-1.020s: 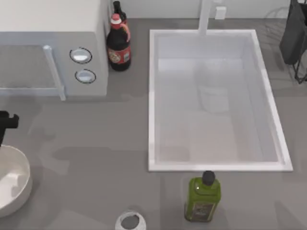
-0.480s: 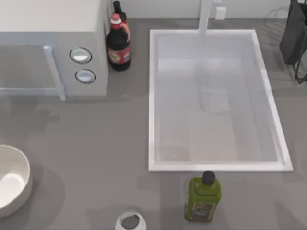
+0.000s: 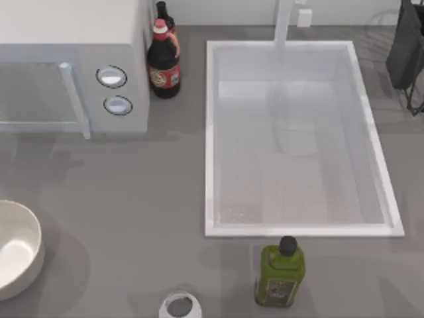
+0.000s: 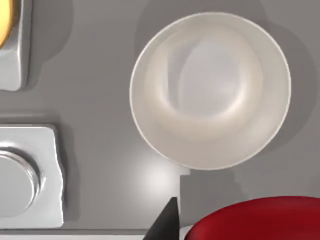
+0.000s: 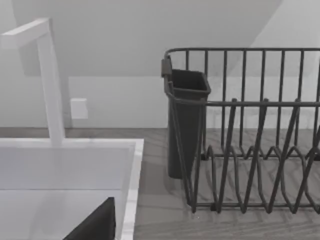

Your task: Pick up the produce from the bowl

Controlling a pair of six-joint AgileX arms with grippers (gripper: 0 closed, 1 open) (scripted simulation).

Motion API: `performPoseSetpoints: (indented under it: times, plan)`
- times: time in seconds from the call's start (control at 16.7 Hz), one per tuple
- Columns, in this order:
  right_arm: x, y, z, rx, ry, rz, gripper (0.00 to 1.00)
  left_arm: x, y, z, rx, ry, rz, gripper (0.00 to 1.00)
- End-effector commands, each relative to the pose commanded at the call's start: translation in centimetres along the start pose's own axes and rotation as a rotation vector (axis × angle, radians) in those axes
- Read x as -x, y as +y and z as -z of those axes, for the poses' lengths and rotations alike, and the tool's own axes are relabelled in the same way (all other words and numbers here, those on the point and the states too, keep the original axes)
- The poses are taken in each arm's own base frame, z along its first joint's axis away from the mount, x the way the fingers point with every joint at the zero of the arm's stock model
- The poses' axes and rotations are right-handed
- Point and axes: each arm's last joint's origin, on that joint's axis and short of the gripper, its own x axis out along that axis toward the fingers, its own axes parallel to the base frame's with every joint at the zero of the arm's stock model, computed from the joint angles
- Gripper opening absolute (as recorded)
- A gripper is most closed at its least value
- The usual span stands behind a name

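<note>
Smooth grey tabletop (image 3: 132,199) is carrying a glossy white sink basin (image 3: 295,139) at the top view's centre right, a boxy pale microwave (image 3: 73,66) at upper left with a dark red-capped bottle (image 3: 163,63) just beside it, a squat green bottle (image 3: 280,273) at lower centre, and a small round cup (image 3: 179,306) on the bottom edge. At the lower left edge, the round, thick-rimmed white bowl (image 3: 16,248) is sitting with a bare interior. In the left wrist view the bowl (image 4: 210,90) is lying beneath the camera, while the smooth, rounded red produce (image 4: 255,220) is showing at the lower right next to a dark fingertip (image 4: 165,222) of the left end effector; it is clamped.
</note>
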Motion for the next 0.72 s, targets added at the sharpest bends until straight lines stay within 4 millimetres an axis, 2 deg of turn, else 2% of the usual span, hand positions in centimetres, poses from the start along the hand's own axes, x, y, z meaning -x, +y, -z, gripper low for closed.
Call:
performPoseSetpoints:
  times: [0.12,0.24,0.42,0.6,0.72]
  plan:
    - [0.0,0.0,0.0,0.0,0.0,0.0,1.0,-0.9,-1.3,-0.9,0.0,0.015,0.005,0.0]
    - [0.0,0.0,0.0,0.0,0.0,0.0,1.0,-2.4,-3.8,-2.0,0.001,0.034,0.011,0.0]
    - [0.0,0.0,0.0,0.0,0.0,0.0,1.0,-5.1,-9.6,-2.8,0.0,0.064,0.014,0.0]
    - [0.0,0.0,0.0,0.0,0.0,0.0,1.0,-7.8,-15.5,-2.0,0.0,0.089,0.008,0.0]
    - [0.0,0.0,0.0,0.0,0.0,0.0,1.0,-9.2,-18.1,-1.3,0.0,0.096,0.003,0.0]
